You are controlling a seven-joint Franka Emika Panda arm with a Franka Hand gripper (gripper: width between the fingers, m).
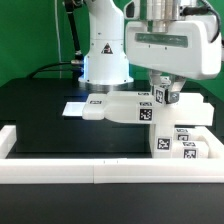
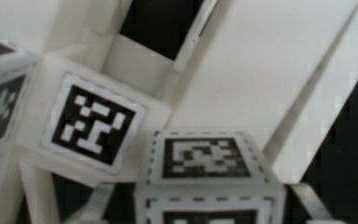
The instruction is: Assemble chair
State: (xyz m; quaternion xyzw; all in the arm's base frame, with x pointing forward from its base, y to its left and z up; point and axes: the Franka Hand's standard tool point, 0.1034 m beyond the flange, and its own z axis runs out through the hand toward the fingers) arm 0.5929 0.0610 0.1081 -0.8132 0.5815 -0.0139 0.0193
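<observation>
We see a black matte table top (image 1: 40, 125) edged along its front and at the exterior view's left by long white plastic border rails (image 1: 60, 167). A thin flat white marker board (image 1: 76, 108) lies toward the table's back edge. Behind hangs a green backdrop (image 1: 30, 40).

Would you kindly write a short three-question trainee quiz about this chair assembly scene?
1. True or false: the gripper is closed on a tagged white piece.
2. Where does the marker board lie? A) toward the exterior view's left of the gripper B) on the front rail C) on top of the chair parts
3. Fill in: the table mat is ____ in colour.

Key: 1 true; 2 A; 3 black.
</observation>
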